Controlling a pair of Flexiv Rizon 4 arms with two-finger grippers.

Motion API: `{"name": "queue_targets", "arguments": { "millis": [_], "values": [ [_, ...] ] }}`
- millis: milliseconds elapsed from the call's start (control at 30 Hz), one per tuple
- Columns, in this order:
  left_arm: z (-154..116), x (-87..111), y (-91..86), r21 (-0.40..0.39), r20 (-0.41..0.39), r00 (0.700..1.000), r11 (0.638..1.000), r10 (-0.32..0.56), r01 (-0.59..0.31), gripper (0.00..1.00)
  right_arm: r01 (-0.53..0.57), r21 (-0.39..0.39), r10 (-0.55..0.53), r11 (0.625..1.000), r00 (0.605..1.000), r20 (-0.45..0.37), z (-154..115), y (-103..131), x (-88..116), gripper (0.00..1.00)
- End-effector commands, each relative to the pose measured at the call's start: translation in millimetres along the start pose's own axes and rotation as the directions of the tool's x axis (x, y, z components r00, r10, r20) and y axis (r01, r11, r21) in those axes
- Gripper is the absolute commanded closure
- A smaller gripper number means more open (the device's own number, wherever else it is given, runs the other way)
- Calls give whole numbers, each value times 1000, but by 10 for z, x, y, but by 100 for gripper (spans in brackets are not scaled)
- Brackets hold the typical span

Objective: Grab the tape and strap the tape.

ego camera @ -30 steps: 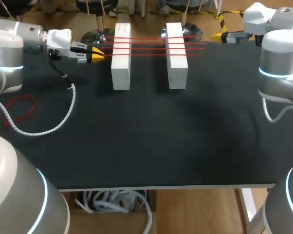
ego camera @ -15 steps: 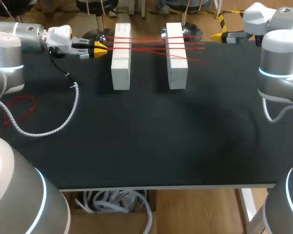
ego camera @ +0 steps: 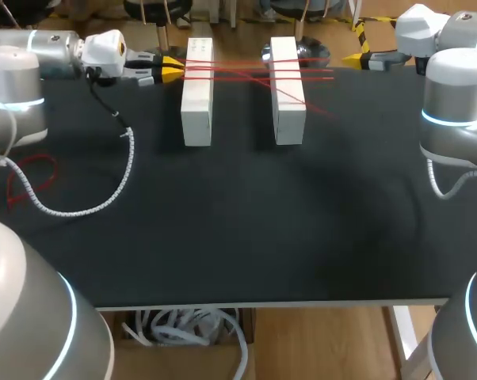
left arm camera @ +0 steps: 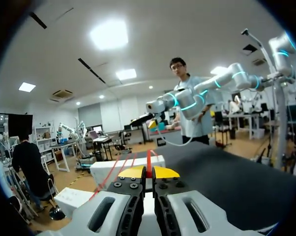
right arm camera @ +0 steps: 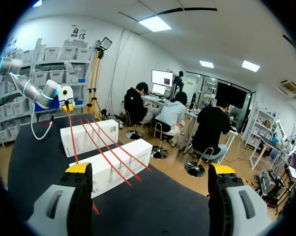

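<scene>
Two white blocks [ego camera: 196,95] [ego camera: 287,91] stand side by side at the back of the black table [ego camera: 246,222]. Several red tape strands [ego camera: 242,63] lie straight across both. My left gripper [ego camera: 171,70] sits just left of the left block, shut on the end of one red tape [ego camera: 302,101] that slants over the right block. In the left wrist view the gripper [left arm camera: 148,172] pinches that tape [left arm camera: 148,158], with a block [left arm camera: 123,169] just ahead. My right gripper [ego camera: 356,57] hangs open at the back right, empty. From it [right arm camera: 150,169] both blocks [right arm camera: 89,136] [right arm camera: 113,167] show.
A loose red loop [ego camera: 32,174] lies on the table's left side, with the left arm's white coiled cable [ego camera: 104,190] draped beside it. My right arm's grey body [ego camera: 456,111] stands at the right edge.
My left gripper has moved toward the table's back and a little right, carrying the tape's end. The held tape, straight across the blocks before, now slants over the right block.
</scene>
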State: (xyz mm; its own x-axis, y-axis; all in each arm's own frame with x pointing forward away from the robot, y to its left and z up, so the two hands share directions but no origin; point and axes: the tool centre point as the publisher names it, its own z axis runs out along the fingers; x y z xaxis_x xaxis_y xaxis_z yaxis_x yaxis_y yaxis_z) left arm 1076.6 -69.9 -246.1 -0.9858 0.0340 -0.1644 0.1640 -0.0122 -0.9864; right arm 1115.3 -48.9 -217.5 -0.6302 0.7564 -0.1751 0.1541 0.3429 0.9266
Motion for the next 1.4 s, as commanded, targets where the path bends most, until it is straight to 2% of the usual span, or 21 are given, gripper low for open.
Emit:
{"name": "queue_targets", "arguments": {
  "millis": [33, 467, 600, 700, 900, 1167, 1400],
  "values": [
    [-2, -16, -25, -7, -4, 1000, 1000, -2, 2, 100, 0, 1, 0, 1000, 1000, -1, -9, 3, 0, 0],
    [-2, -16, -25, -7, -4, 1000, 1000, -2, 2, 100, 0, 1, 0, 1000, 1000, -1, -9, 3, 0, 0],
    [91, -49, -129, 89, 7, 998, 994, 62, -62, 100, 0, 1, 0, 1000, 1000, -1, -9, 3, 0, 0],
    [138, -41, -233, 127, 30, 998, 990, 61, -64, 100, 0, 1, 0, 1000, 1000, -1, -9, 3, 0, 0],
    [237, -20, -451, 135, 48, 998, 990, 44, -51, 100, 0, 1, 0, 1000, 1000, -1, -9, 3, 0, 0],
    [396, 112, -727, 134, 45, 999, 991, -14, 8, 100, 0, 1, 0, 1000, 1000, -1, -9, 3, 0, 0],
    [523, 196, -840, 162, 83, 996, 987, -18, 5, 100, 0, 1, 0, 1000, 1000, -1, -9, 3, 0, 0]
  ]
}}
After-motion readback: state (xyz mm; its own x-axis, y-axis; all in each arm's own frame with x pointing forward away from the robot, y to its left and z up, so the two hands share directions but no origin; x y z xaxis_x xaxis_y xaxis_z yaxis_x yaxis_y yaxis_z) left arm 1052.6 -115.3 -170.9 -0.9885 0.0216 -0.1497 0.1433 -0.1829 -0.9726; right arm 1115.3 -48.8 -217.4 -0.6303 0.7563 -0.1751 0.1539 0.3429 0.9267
